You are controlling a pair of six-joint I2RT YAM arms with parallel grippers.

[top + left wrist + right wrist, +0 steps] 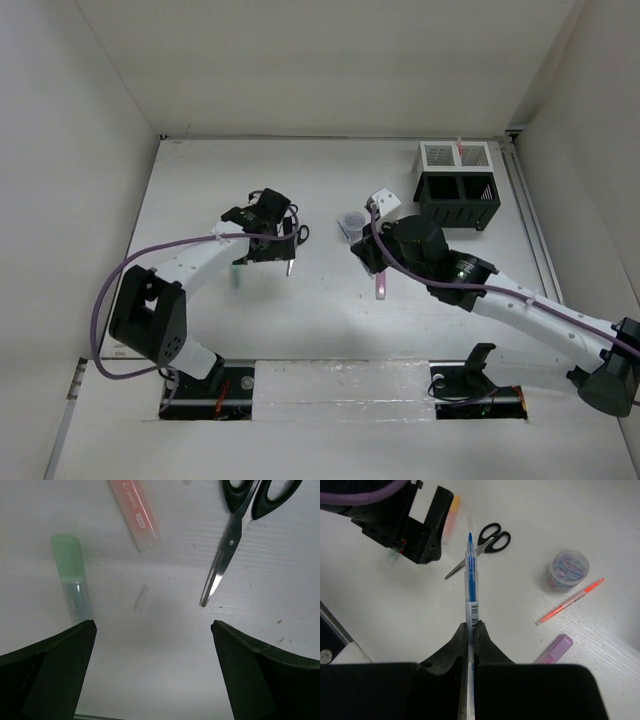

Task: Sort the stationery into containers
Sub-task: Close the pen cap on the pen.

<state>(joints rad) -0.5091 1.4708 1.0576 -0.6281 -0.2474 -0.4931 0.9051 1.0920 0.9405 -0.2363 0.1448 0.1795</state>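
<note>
**While the right gripper (471,626) clenches a blue pen (470,575), the left gripper (152,625) waits released**

Because the pen is already pinched between the right jaws, with its tip pointing away from the wrist, I judge the step in hand to be the carrying of this pen to a container.

Nearest on the table (330,320) lies a purple highlighter (555,648), and just beyond it a thin red pen (570,602). More to the left, the left gripper hangs with its jaws wide apart and holds nothing. Under it a green highlighter (70,570) lies on one side and the tip of the scissors (235,540) on the other. An orange highlighter (135,512) lies a little farther. A jar of paper clips (567,570) stands near the middle.

At the far right stand the black mesh organiser (458,200) and, behind it, the white mesh box (455,155), both well apart from the right gripper.

The next move probably calls for swinging the right arm to the far right, raising the pen above a rim and turning it upright before letting go.
</note>
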